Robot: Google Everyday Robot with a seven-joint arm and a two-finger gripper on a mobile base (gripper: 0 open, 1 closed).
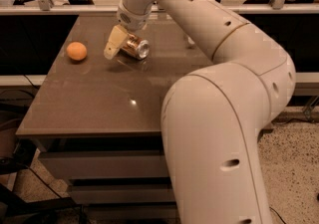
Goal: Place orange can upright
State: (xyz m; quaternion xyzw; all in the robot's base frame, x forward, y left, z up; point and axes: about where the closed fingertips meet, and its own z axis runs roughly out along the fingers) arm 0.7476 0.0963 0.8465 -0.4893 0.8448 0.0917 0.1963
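With the hand (117, 49) still open at the sideways orange can (137, 48) over the tabletop (99, 93), it needed closing, then turning until the can's silver top faced up before lowering.

Nothing here can be read. The orange can (136, 48) shows no legible marking. The claw (118, 49) is at the can, on the far part of the bench (99, 103).

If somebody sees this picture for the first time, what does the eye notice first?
The huge cream-white robot arm fills the right and foreground. At the far side of the brown table its open gripper is at the shiny orange-gold drink can lying sideways; a round orange fruit sits nearby.
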